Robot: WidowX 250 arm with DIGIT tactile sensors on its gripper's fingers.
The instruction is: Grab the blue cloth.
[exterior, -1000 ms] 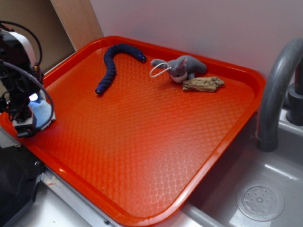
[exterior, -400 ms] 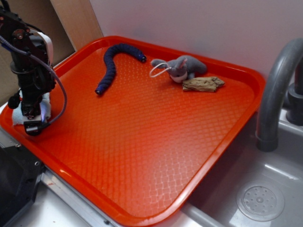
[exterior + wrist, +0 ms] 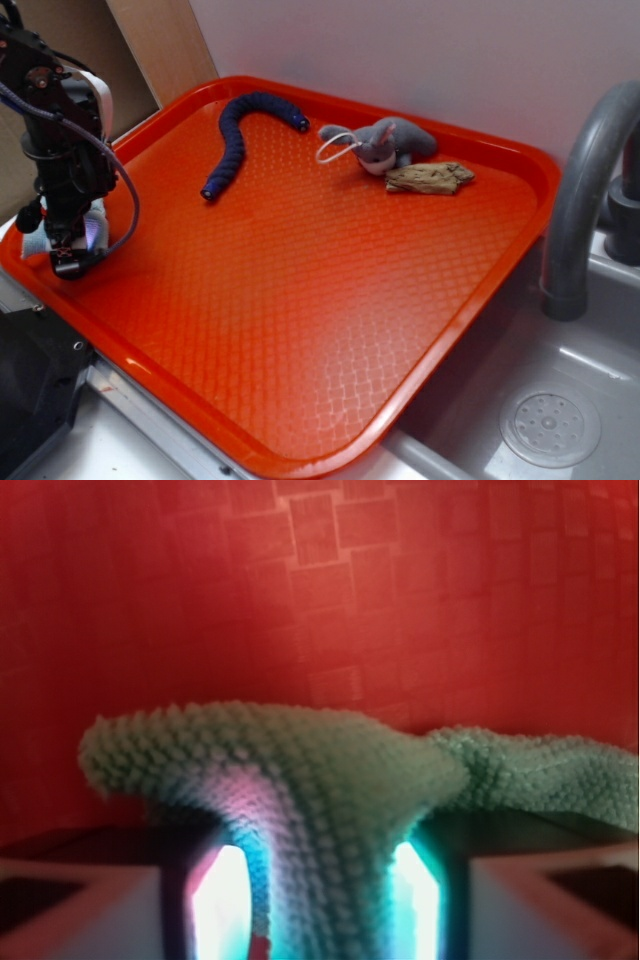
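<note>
The exterior view looks down across the orange tray; the wrist view sits very near its patterned surface.

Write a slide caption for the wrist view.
Blue cloth bunched and pinched between the hand's fingers above the red tray.

We see a broad orange-red plastic tray with a raised rim and a diamond-textured floor filling most of the frame. At upper centre a long dark navy ribbed snake-like toy curves across it. Right of that lies a small grey plush animal, touching a brown bark-like lump. At the far left edge sits a pale blue woven cloth.
</note>
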